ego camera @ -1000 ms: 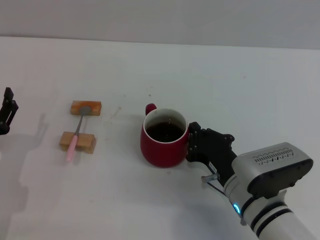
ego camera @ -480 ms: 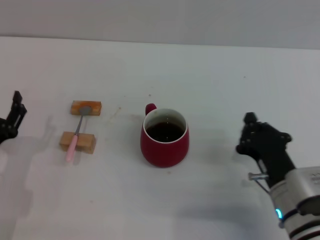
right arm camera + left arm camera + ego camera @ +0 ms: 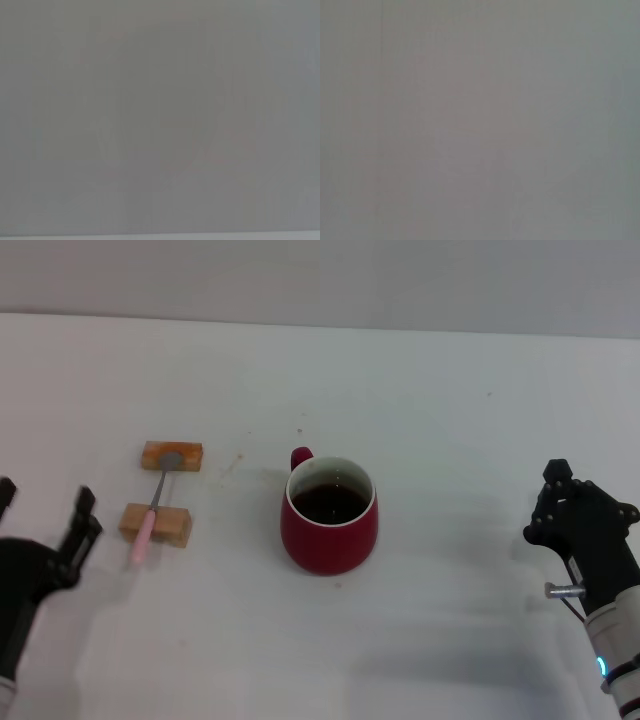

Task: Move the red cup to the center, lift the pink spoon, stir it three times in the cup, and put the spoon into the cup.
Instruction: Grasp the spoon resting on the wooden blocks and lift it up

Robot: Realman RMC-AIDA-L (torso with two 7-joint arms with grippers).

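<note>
The red cup (image 3: 330,516) stands upright at the middle of the white table, with dark liquid inside and its handle at the far left side. The pink spoon (image 3: 150,518) lies across two tan wooden blocks left of the cup, bowl on the far block. My left gripper (image 3: 45,505) is open and empty at the near left, just left of the spoon's handle end. My right gripper (image 3: 585,512) is shut and empty, well to the right of the cup. Both wrist views show only blank grey surface.
The far wooden block (image 3: 172,455) and the near wooden block (image 3: 156,524) hold the spoon off the white table (image 3: 450,390). Bare table lies between the cup and my right gripper.
My right gripper has left the cup's right side and drawn back to the right. My left gripper has come in from the left edge toward the spoon. The cup has not moved.
</note>
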